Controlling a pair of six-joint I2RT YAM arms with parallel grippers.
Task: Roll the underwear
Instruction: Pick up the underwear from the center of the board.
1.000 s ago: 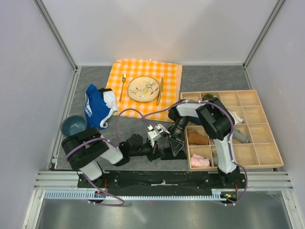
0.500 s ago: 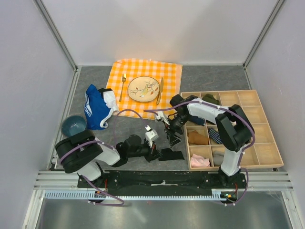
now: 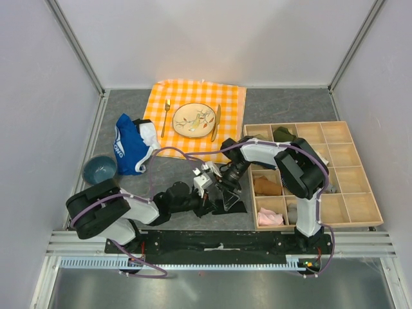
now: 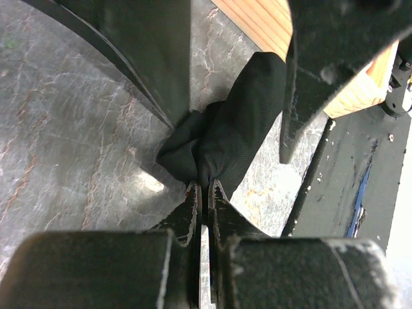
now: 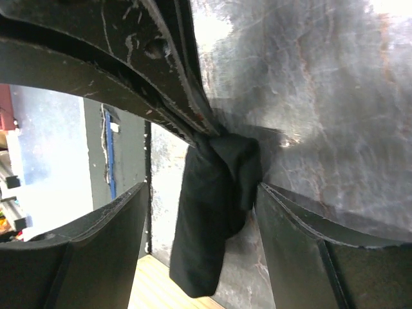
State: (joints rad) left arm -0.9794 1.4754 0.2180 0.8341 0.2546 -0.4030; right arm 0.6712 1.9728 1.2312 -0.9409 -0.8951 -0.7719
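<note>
The underwear (image 3: 233, 205) is a small bunched black roll on the grey table, next to the wooden box. My left gripper (image 3: 210, 193) is shut on its left end; in the left wrist view the fingertips (image 4: 193, 196) pinch the black fabric (image 4: 241, 129). My right gripper (image 3: 228, 190) is open and straddles the roll from above. In the right wrist view the underwear (image 5: 209, 232) lies between the spread fingers (image 5: 116, 244), and the right finger touches its side. The right gripper (image 5: 203, 188) holds nothing.
A wooden divided box (image 3: 360, 168) with socks and cloths stands right, its edge close to the roll (image 4: 270, 26). A blue garment (image 3: 132, 147) and a blue bowl (image 3: 99, 170) lie left. An orange checked cloth (image 3: 228, 103) with plate (image 3: 194, 120), fork and knife lies behind.
The right gripper, drawn back half a second ago, has come back down over the underwear with its jaws spread. The left gripper stays shut on the fabric, shifted slightly.
</note>
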